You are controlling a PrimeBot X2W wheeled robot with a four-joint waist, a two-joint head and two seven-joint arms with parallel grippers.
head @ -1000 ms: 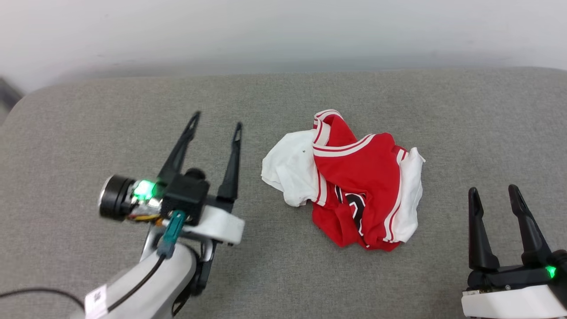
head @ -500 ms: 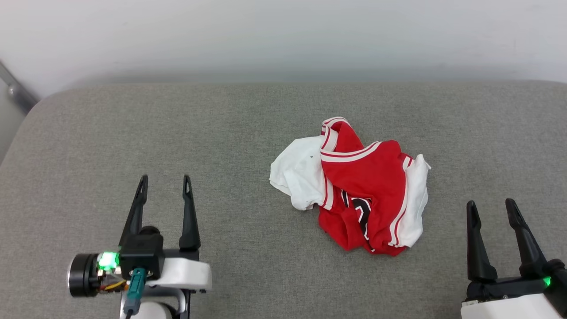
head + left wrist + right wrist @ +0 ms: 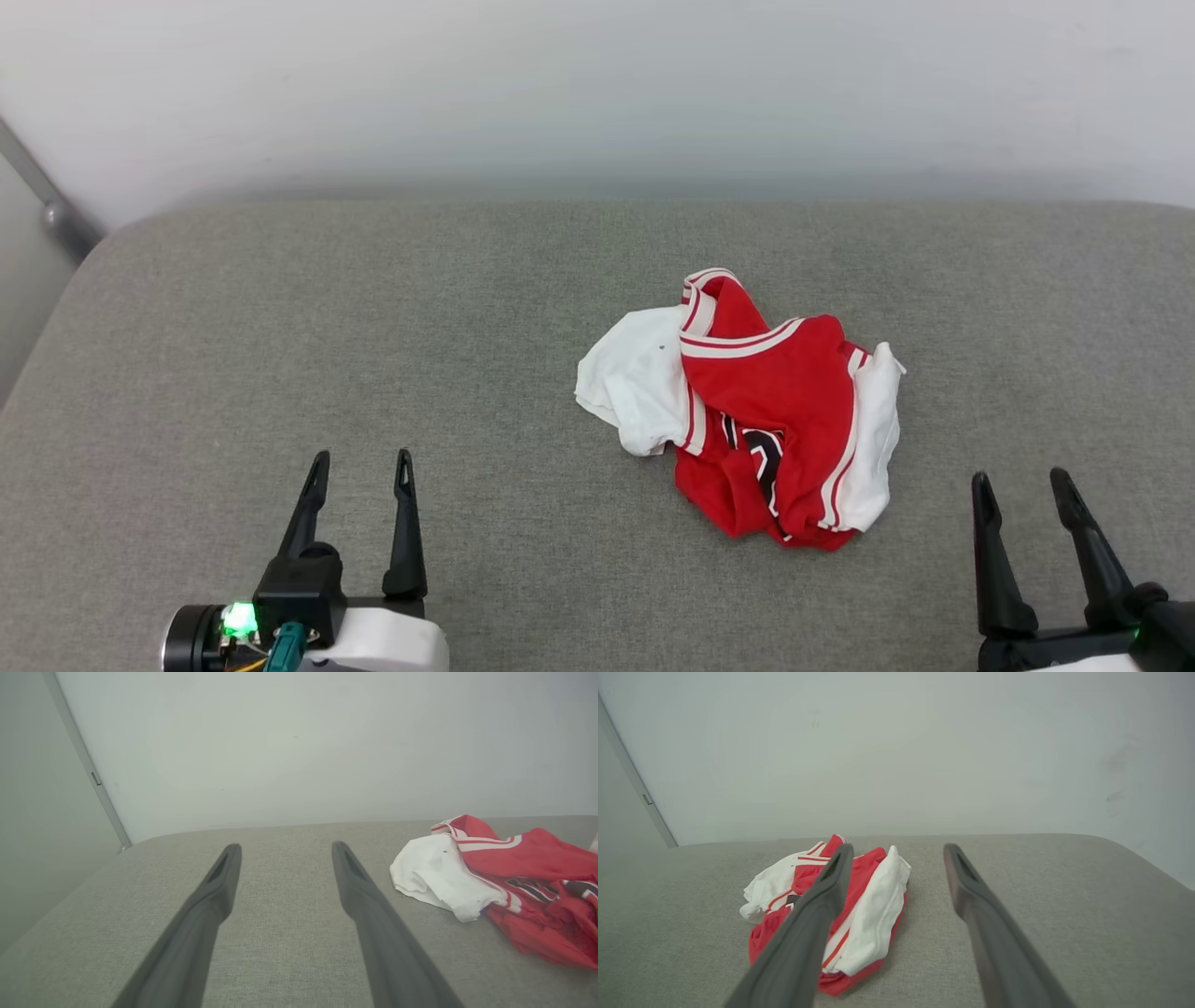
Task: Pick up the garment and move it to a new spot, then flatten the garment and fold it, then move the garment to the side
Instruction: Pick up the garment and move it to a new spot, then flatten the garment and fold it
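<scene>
The garment (image 3: 747, 411) lies crumpled in a heap right of the middle of the grey padded surface (image 3: 373, 308), red with white sleeves, striped trim and black lettering partly folded under. In the left wrist view the garment (image 3: 495, 877) sits off to the right; in the right wrist view the garment (image 3: 859, 905) sits ahead, partly behind the left finger. My left gripper (image 3: 359, 467) is open at the lower left, well clear of the cloth. My right gripper (image 3: 1022, 483) stands open at the lower right, a short way from the heap's near right side. Neither holds anything.
A pale wall (image 3: 597, 84) runs along the far edge of the surface. A grey metal strip (image 3: 47, 201) slants down the wall at the far left corner. The surface's left edge (image 3: 37, 345) curves away there.
My left gripper has drawn back from beside the garment toward the lower left, still open. The head camera has tilted, so the whole scene sits lower in view. The garment lies as before.
</scene>
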